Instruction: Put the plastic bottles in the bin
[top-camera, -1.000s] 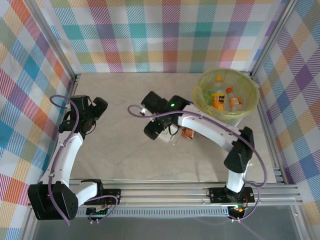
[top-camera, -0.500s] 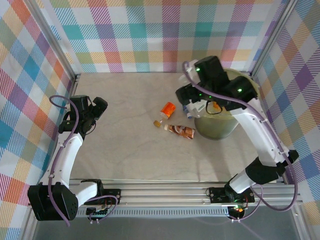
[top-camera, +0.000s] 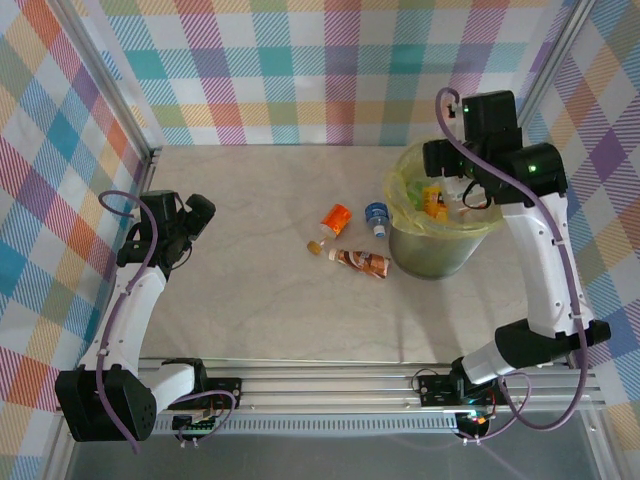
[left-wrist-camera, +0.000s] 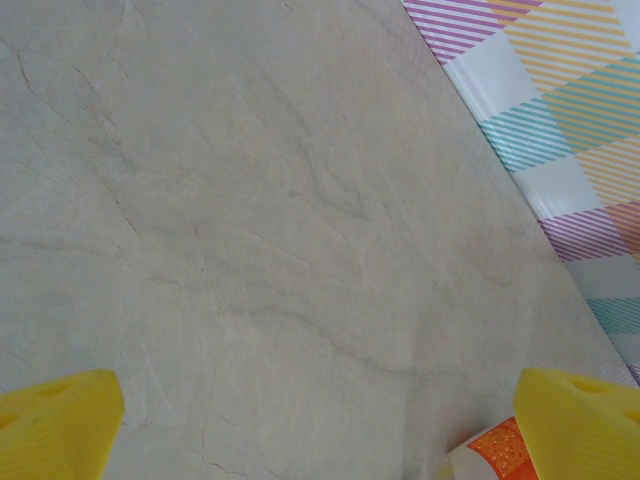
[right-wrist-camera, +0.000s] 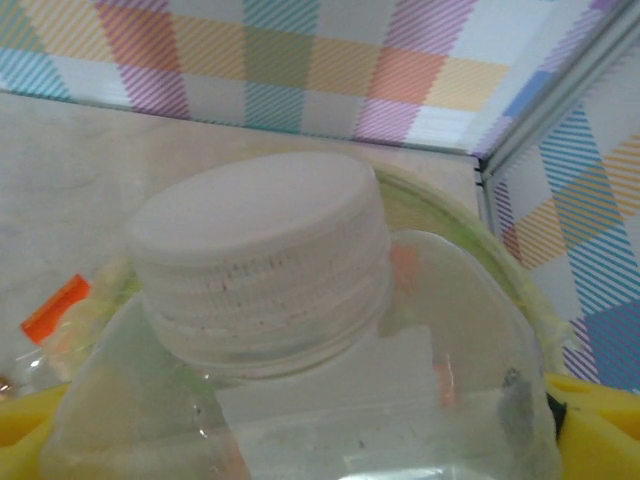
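Note:
My right gripper (top-camera: 456, 190) hangs over the bin (top-camera: 432, 256), a round grey-green tub lined with a yellow-green bag. In the right wrist view it (right-wrist-camera: 300, 440) is opening around a clear plastic bottle (right-wrist-camera: 320, 380) with a white cap (right-wrist-camera: 260, 250), and a yellow fingertip (right-wrist-camera: 598, 430) is at its side. Bottles with orange labels (top-camera: 434, 198) lie inside the bin. On the table left of the bin lie an orange bottle (top-camera: 337, 216), a blue-capped bottle (top-camera: 377, 214) and a crushed brown-labelled bottle (top-camera: 360, 262). My left gripper (top-camera: 196, 214) stands open and empty at the far left.
A small brownish cap (top-camera: 316, 246) lies beside the crushed bottle. In the left wrist view an orange-labelled bottle (left-wrist-camera: 495, 455) peeks in by the right yellow finger (left-wrist-camera: 585, 425). Checked walls close in the table on three sides; the bin rim (right-wrist-camera: 470, 240) sits near the back right corner.
The right arm has swung from the middle of the table up and right to above the bin, carrying the clear bottle. The bottles on the table came into view. The left arm stayed still.

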